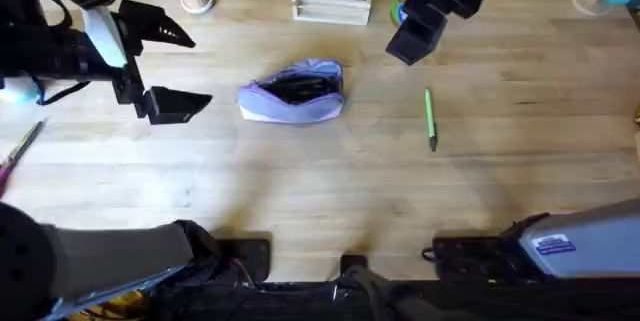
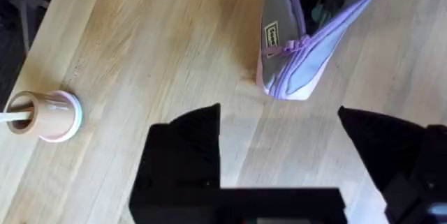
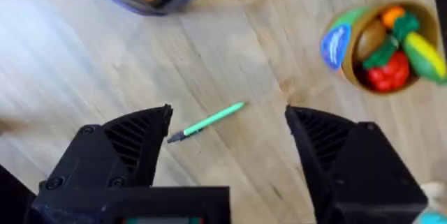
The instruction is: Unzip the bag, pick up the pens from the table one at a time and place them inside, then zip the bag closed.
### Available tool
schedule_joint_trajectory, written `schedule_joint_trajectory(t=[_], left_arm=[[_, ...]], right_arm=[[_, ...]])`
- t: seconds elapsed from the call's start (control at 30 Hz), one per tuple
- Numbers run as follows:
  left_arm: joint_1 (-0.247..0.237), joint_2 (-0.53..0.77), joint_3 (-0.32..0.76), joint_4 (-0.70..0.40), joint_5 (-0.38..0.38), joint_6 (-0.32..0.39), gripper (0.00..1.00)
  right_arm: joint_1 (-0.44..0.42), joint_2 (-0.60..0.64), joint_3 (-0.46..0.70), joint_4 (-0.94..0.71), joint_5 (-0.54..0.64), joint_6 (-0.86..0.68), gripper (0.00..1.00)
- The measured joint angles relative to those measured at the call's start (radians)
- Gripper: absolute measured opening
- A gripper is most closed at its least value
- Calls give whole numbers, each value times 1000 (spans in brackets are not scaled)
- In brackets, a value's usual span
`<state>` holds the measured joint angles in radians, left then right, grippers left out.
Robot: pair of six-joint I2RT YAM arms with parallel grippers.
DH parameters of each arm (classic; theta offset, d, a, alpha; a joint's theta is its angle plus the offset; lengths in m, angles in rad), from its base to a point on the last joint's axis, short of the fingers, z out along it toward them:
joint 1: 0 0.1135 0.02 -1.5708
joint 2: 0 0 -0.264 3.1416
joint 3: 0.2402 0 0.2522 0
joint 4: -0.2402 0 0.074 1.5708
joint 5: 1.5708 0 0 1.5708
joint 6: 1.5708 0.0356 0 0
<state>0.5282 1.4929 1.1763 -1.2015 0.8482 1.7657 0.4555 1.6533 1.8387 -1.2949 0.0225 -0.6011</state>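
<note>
Overhead: lavender bag [image 1: 292, 92] gapes unzipped — dark lining showing — both hands, left [image 1: 178, 68] and right [image 3: 227, 123], spread apart.

Bag [image 1: 292, 93] unzipped mid-table [image 1: 300, 191]; green pen [image 1: 430, 118] well right

bright, even light falls on the table [image 1: 320, 191], with soft shadows beside the bag [image 1: 292, 92]. the right wrist view is blurred, and the arm bases near the overhead camera look soft.

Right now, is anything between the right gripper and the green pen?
Nothing visible. The right gripper, fingers open, hangs above the green pen with bare table around it.
</note>
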Motion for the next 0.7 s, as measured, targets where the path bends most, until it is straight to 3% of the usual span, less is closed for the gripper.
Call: schedule_joint_trajectory(t=[0.2, 0.53, 0.7], left_arm=[[0, 0, 0, 0, 0, 0, 993], [0, 0, 0, 0, 0, 0, 993], [0, 0, 0, 0, 0, 0, 993]], right_arm=[[-140, -4, -10, -12, -20, 53, 997], [-275, -88, -24, -97, -28, 170, 996], [-331, -199, -156, -31, -28, 214, 996]])
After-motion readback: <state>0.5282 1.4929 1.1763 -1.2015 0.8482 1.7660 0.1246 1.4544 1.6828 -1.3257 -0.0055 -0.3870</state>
